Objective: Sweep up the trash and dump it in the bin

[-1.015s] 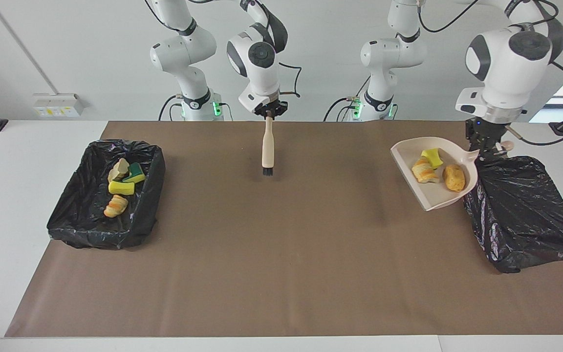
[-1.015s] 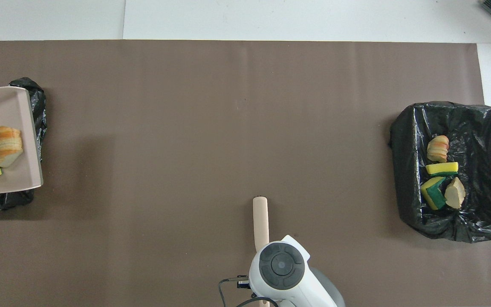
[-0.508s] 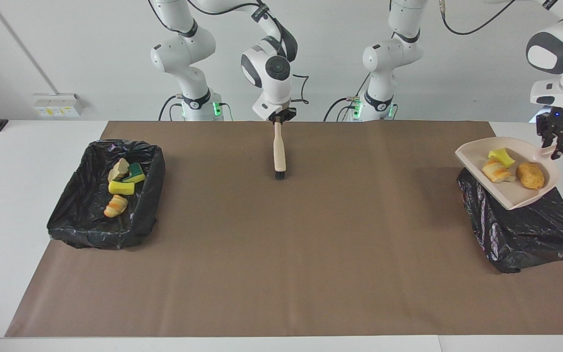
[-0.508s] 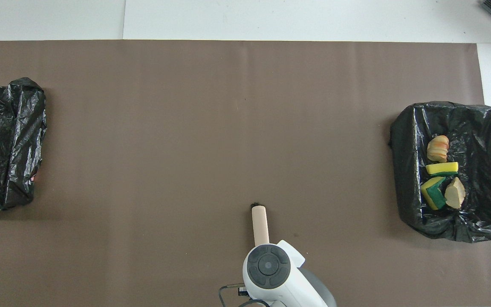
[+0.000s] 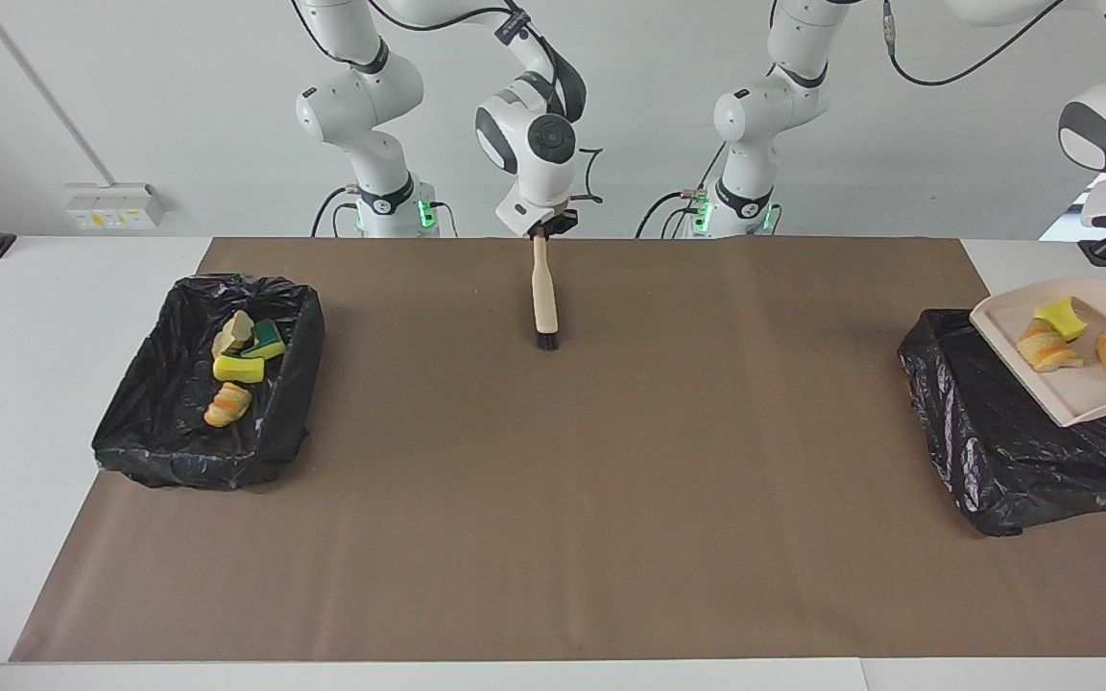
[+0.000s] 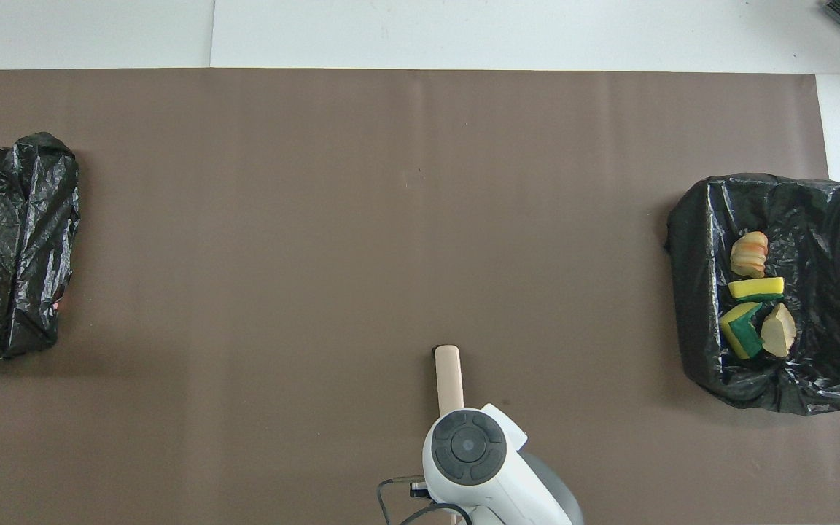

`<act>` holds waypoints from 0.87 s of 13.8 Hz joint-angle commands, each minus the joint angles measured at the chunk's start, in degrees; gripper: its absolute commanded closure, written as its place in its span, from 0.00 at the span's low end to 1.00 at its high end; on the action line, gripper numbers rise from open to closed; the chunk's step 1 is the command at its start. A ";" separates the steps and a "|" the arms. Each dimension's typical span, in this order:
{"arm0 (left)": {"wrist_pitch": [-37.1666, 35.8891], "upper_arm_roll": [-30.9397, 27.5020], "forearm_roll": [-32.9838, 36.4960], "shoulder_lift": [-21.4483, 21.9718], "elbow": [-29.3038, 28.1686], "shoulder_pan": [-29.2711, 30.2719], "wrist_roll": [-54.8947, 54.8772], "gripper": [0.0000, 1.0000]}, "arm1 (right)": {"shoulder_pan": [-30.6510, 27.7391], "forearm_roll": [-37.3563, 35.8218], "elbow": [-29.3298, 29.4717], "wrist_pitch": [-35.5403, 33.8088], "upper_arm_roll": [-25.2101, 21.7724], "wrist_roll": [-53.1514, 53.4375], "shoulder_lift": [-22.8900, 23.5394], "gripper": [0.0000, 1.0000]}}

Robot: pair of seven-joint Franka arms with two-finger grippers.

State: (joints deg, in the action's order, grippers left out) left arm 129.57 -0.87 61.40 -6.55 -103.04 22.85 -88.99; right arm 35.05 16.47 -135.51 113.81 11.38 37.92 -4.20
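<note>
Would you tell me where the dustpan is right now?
In the facing view the dustpan is in the air over the black bin at the left arm's end of the table, with three scraps on it.

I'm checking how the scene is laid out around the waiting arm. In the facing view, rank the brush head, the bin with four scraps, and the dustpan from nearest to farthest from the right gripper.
1. Brush head, hanging directly below the right gripper.
2. Bin with four scraps, at the right arm's end of the table.
3. Dustpan, raised over the other bin at the left arm's end.
</note>
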 commanded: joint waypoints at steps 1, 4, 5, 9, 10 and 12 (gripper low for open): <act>-0.02 0.26 5.63 1.19 -1.37 0.70 2.76 1.00 | -1.65 -0.65 -0.28 2.20 0.31 1.02 0.25 1.00; -1.60 0.08 8.11 1.45 -0.15 0.70 3.38 1.00 | -1.74 -0.12 -0.28 2.29 0.31 0.23 0.42 0.90; -2.65 0.08 7.68 1.71 0.64 0.70 3.03 1.00 | -1.74 0.66 -0.28 2.47 0.22 -0.12 0.42 0.90; -8.97 1.48 3.02 3.21 1.44 -2.45 3.21 1.00 | -1.74 0.76 -0.28 2.47 0.31 -1.62 0.34 0.88; -10.21 1.49 3.02 3.21 1.70 -3.59 3.29 1.00 | -1.74 0.76 -0.37 2.47 0.31 -1.62 0.34 0.87; -13.63 1.66 2.32 2.95 3.01 -6.05 3.29 1.00 | -1.74 0.85 -0.55 2.90 0.31 -1.71 0.51 0.87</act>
State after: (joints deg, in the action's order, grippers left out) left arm 119.61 1.12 64.82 -3.53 -101.64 19.62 -86.26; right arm 33.84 16.63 -135.52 115.16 11.38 37.71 -3.79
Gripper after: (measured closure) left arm 0.678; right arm 0.736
